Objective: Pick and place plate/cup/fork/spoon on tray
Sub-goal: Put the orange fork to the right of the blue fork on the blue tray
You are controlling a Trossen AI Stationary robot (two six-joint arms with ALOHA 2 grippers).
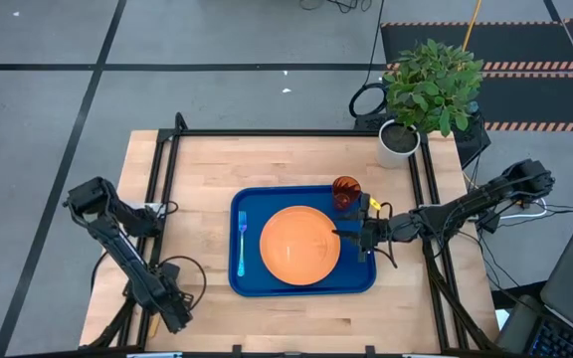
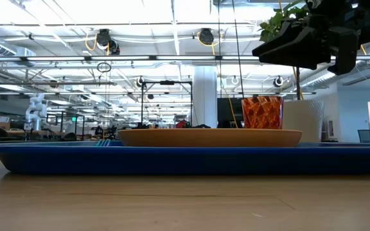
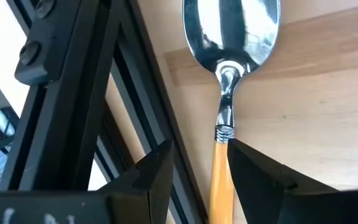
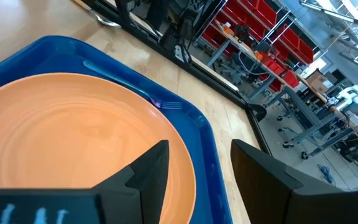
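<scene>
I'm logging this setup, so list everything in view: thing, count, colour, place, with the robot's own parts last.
tray: one, blue, middle of the table.
plate: one, orange, on the tray.
fork: one, light blue, on the tray, left of the plate.
cup: one, dark orange-red, upright in the tray's far right corner.
spoon: one, silver bowl and orange handle, at the table's left front edge, off the tray.
plant: one, green in a white pot, far right corner of the table.
table: one, light wood.
left gripper: one, dark, fingers astride the spoon's handle.
right gripper: one, dark, open above the plate's right edge.
</scene>
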